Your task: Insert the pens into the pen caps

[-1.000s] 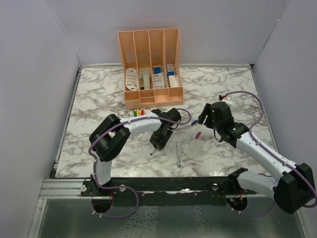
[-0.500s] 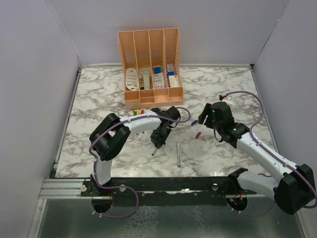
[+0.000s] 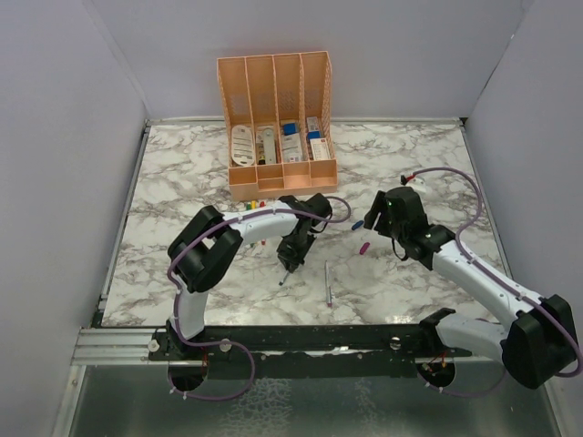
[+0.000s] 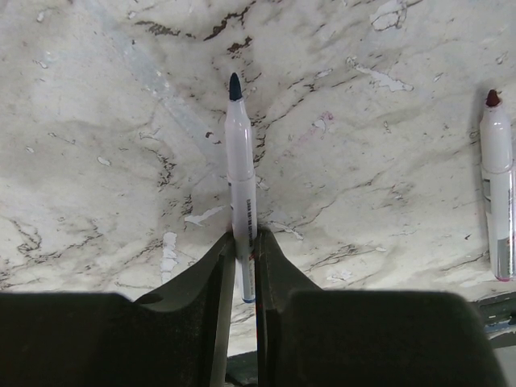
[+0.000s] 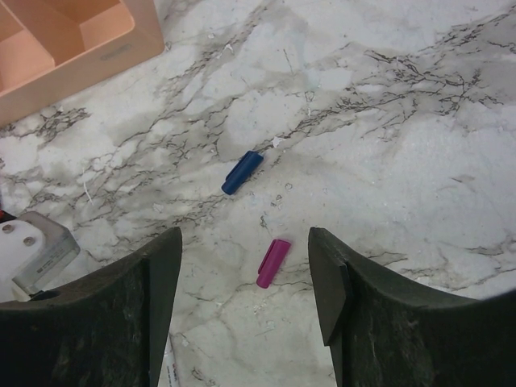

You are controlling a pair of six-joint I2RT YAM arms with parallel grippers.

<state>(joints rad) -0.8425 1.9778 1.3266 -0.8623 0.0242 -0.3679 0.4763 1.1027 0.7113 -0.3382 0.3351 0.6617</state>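
Observation:
My left gripper (image 4: 243, 242) is shut on the rear end of a grey-white pen (image 4: 240, 169) whose dark blue tip points away over the marble. In the top view that gripper (image 3: 290, 258) holds the pen (image 3: 283, 275) slanted toward the table. A second pen (image 3: 328, 282) lies loose to its right, its dark red tip (image 4: 493, 98) showing in the left wrist view. My right gripper (image 5: 244, 242) hangs open near the magenta cap (image 5: 273, 263), which lies on the marble. The blue cap (image 5: 243, 172) lies just beyond. Yellow, green and red caps (image 3: 254, 206) stand by the organizer.
The peach organizer (image 3: 276, 127) with white and blue boxed items stands at the back centre; its corner (image 5: 72, 40) shows in the right wrist view. Grey walls close the table on three sides. The black rail (image 3: 301, 341) runs along the near edge.
My left jaws have closed onto the blue-tipped pen. The right gripper has hardly moved near the magenta cap, staying open.

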